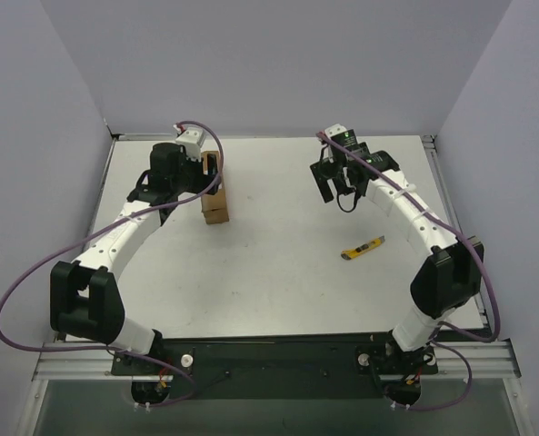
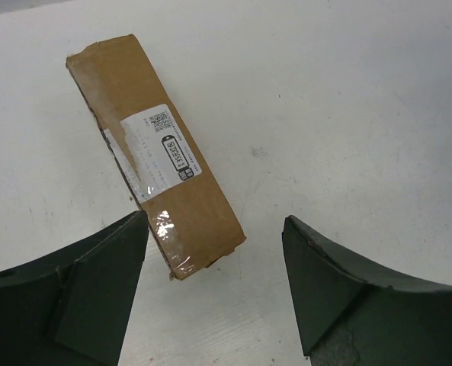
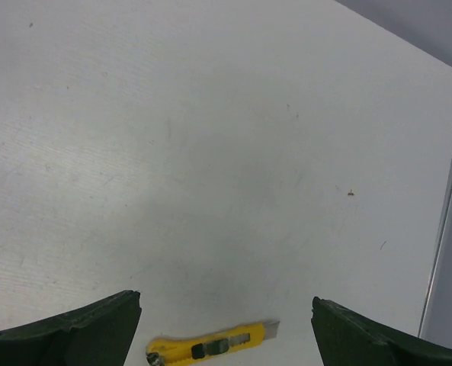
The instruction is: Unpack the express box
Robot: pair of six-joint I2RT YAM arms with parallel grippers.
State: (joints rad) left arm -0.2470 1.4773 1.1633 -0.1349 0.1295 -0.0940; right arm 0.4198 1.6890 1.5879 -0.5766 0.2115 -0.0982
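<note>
On table [image 1: 278, 272] | express box [image 2: 155, 156]: elongated taped cardboard | knife [image 1: 364, 248]: slim yellow

Top view: fixed high at the near side, looking down over the whole bench [image 1: 278, 272]. Left wrist: close, angled down at the box [image 2: 153, 152], shared with top. Right wrist: close, angled down at the knife [image 3: 210, 348], likewise shared.

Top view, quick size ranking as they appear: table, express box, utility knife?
1. table, largest by far
2. express box
3. utility knife, clearly shorter than the box's visible length and much thinner
</note>
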